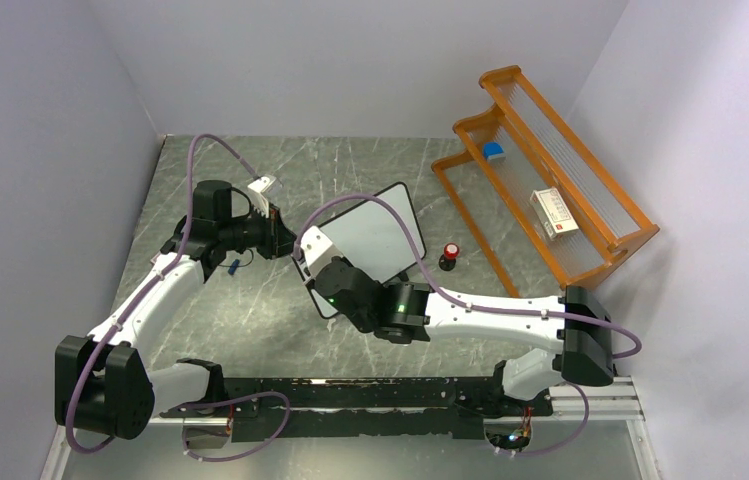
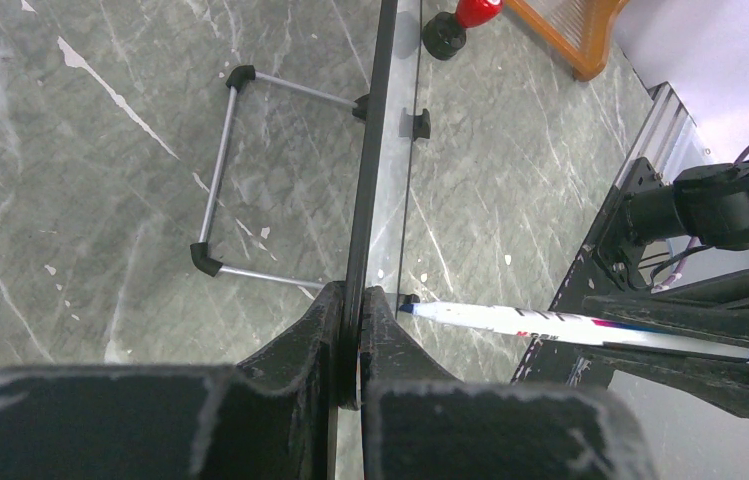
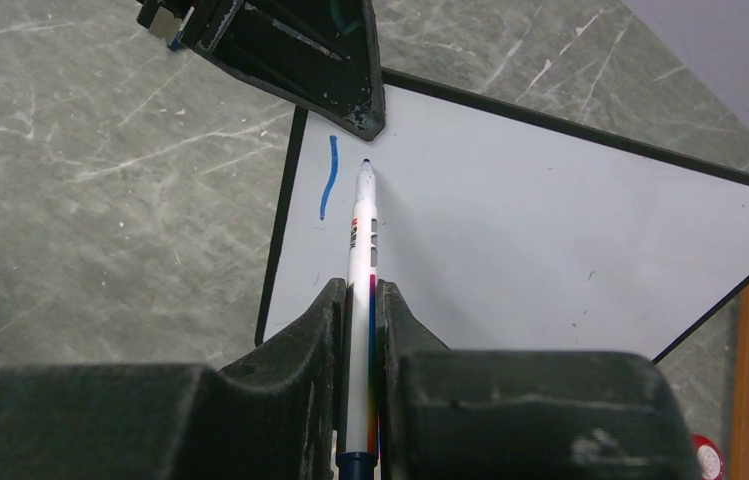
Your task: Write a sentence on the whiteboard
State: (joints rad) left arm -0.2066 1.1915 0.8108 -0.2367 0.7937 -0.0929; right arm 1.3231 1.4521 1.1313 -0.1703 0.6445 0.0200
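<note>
The whiteboard point(image 1: 385, 225) stands tilted mid-table, white with a thin black frame. My left gripper point(image 1: 285, 240) is shut on its left edge; the left wrist view shows the board edge-on point(image 2: 382, 120) clamped between the jaws point(image 2: 350, 330). My right gripper point(image 1: 318, 262) is shut on a white marker point(image 3: 362, 230), whose blue tip sits at the board face point(image 3: 550, 220) near its upper left corner. The sentence is only one short blue stroke point(image 3: 328, 178), just left of the tip. The marker also shows in the left wrist view point(image 2: 550, 325).
An orange rack point(image 1: 550, 170) stands at the right, holding a white box point(image 1: 554, 213) and a small blue item point(image 1: 493, 151). A red-topped black piece point(image 1: 449, 255) stands right of the board. A small blue thing point(image 1: 235, 266) lies under the left arm. The board's wire stand point(image 2: 220, 180) sticks out behind it.
</note>
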